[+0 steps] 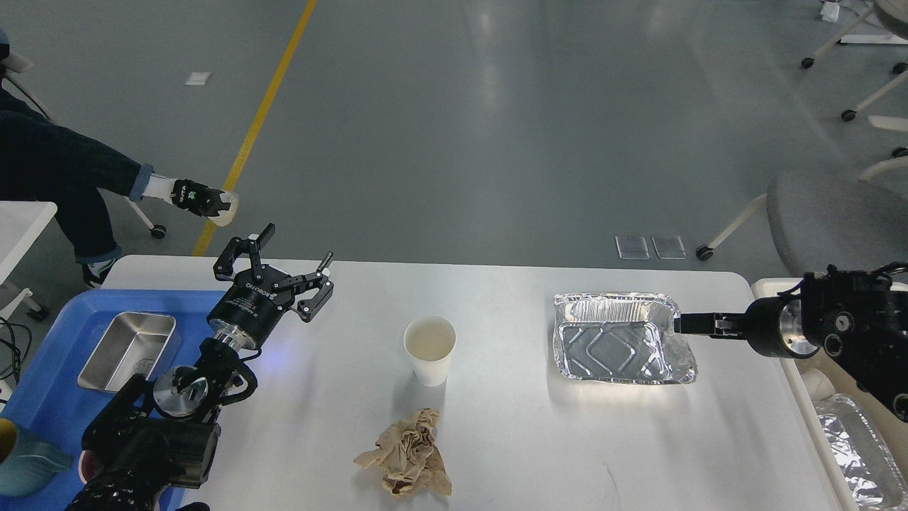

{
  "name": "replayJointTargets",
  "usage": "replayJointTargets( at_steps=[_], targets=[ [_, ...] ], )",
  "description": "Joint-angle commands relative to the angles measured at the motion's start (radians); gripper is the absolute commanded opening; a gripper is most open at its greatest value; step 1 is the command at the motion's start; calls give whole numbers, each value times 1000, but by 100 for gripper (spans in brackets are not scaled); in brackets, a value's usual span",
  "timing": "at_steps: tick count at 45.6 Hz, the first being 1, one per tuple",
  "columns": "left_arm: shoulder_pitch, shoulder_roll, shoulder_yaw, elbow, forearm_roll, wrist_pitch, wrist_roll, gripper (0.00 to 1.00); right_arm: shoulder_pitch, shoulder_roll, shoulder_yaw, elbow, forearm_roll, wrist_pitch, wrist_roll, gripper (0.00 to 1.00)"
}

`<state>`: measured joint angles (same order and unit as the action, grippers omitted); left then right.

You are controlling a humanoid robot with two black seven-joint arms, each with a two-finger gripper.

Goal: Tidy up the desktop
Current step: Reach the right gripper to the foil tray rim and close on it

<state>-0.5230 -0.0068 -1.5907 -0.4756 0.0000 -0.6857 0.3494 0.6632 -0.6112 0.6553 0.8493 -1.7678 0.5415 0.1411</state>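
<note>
Spanning the lower frame, the desktop carries a paper cup near centre, a crumpled brown paper at its 6 o'clock, and a foil tray at its 3 o'clock. Left gripper hangs at the cup's 9 o'clock with fingers spread wide, gripping nothing, beside a blue tray holding a steel pan. Right gripper is seen edge-on at the foil tray's right rim; finger spacing cannot be told.
</note>
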Motion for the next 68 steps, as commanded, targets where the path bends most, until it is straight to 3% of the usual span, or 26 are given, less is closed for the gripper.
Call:
replayJointTargets(
  at_steps=[1,18,68],
  targets=[
    [0,-2,0,-1,0,0,-1,100,19,48,-58,-55,-4,-38,2,100],
    [20,-4,-2,-11,0,0,-1,100,38,185,-100,-177,-4,-113,3,100],
    [24,-2,0,-11,0,2,-1,100,70,212,-149,-256,1,-149,11,100]
  ],
)
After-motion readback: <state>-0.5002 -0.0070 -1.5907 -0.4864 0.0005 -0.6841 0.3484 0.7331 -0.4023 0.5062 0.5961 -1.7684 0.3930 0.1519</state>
